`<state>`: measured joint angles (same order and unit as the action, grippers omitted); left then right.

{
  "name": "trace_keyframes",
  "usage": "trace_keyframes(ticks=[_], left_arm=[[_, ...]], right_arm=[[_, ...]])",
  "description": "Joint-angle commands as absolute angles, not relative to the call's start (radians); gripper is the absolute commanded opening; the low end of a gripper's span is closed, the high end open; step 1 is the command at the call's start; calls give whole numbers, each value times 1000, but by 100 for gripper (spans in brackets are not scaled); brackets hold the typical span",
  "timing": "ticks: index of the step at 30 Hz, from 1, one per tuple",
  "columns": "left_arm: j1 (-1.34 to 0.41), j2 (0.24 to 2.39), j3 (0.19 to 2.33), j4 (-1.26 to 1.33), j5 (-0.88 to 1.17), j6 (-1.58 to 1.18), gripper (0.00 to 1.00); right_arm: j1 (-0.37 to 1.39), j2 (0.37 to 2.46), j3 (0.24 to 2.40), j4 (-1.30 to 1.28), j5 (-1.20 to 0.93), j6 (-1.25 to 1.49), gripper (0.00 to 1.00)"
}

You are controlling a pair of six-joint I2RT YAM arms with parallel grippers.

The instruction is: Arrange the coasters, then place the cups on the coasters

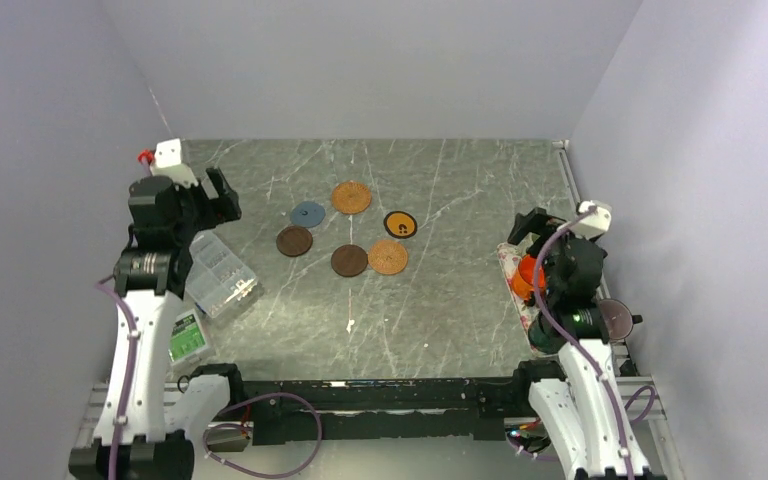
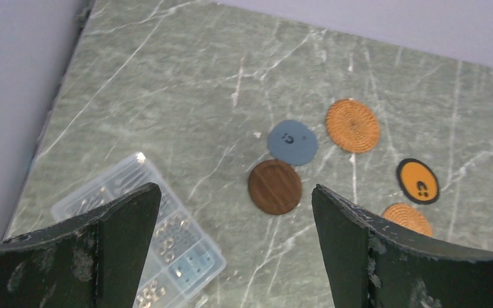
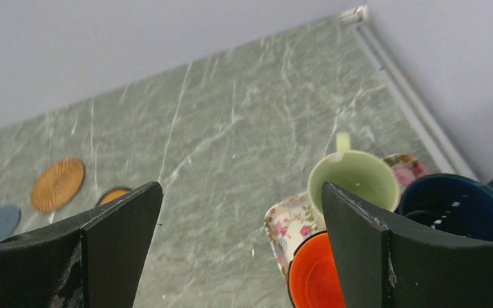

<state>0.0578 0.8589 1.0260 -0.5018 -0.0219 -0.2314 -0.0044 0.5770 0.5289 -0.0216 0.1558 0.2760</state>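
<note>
Left hand [image 2: 234, 196] and right hand [image 3: 241, 192] both gape, released. Six coasters [image 1: 351, 197] lie mid-tabletop [image 1: 440, 310]. The cups [image 3: 353, 183] sit on a floral tray [image 3: 282, 221] at the right, mostly hidden behind the right arm [image 1: 570, 290]; three show.

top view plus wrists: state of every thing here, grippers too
left gripper: open, empty, above the table
right gripper: open, empty, above the cups
coasters: six, flat on the table, loosely clustered, no cup on any
cups: upright, on the floral tray
floral tray: at the table's right edge, carrying cups
clear box: flat on the table, small metal parts inside
</note>
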Motion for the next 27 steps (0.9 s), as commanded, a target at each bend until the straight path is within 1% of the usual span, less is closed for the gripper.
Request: trace_keyframes(ticks=[1,3,5,6,9,11,15,21,27], left_arm=[[64,985,1209,-504,139,-237,94],[63,1024,1220,-516,163,-237,94],[63,1024,1163,-469,159,-230,94],[64,1021,1125,-439,151,-224,94],[58,1030,1073,-466,76,-203,94],[55,1046,1065,-473,72,-203,94],[56,1069,1079,-472,164,-186,94],[55,1075,1063,-451,216,-198,94],[51,1090,1069,-456,242,-202,94]], right_arm=[[-6,748,635,-89,-19,238,100],[31,858,700,-157,-95,241,100],[78,956,740,-202,-105,249,100],[127,994,754,-212,-71,253,100],[302,1120,793,-197,107,246,100],[369,1219,849,-192,122,270,100],[470,1403,970,-162,106,321,100],[574,1693,1193,-251,233,358,100],[622,1858,1327,-308,296,397,100]])
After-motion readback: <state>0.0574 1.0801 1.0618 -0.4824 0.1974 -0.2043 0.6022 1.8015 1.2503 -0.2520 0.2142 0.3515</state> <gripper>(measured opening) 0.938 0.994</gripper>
